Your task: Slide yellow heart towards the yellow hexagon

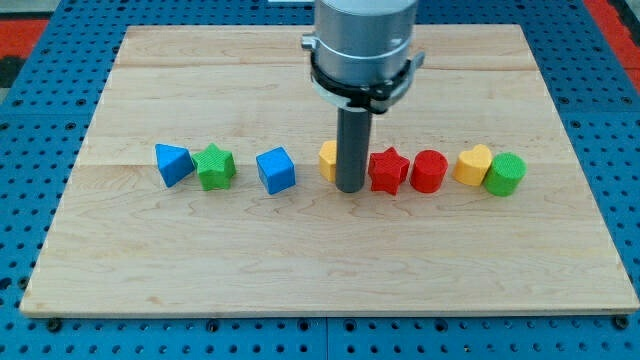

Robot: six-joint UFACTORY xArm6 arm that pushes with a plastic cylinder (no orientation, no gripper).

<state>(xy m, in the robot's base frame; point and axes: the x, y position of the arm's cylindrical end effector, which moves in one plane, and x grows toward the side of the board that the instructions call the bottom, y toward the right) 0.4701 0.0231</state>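
Bench (180, 250): a pale wooden board lying on a blue pegboard surface (30, 110); 8 small blocks sit in 1 rough row across its middle.
Row, from the view's left: blue triangle (172, 163), green star (215, 167), blue cube (276, 170), yellow hexagon (328, 160), red star (389, 170), red cylinder (428, 171), yellow heart (474, 164), green cylinder (505, 174).
Yellow heart: near the right end of the row, touching the green cylinder on its right, and just apart from the red cylinder on its left.
Yellow hexagon: close to the row's middle, mostly hidden behind the dark rod (351, 150); only its left part shows.
Between heart and hexagon: the red star and the red cylinder, which stand just beside each other.
Blue triangle and green star: touching, at the left end.
Blue cube: alone, with a gap on either side.
My tip (350, 189): down on the bench between the yellow hexagon and the red star, right against the hexagon and just beside the star; well apart from the yellow heart.
Arm: the grey housing (362, 45) hangs over the upper middle of the bench.
Hand: there is none on this arm, only the rod, so nothing is apart, together or clamped.
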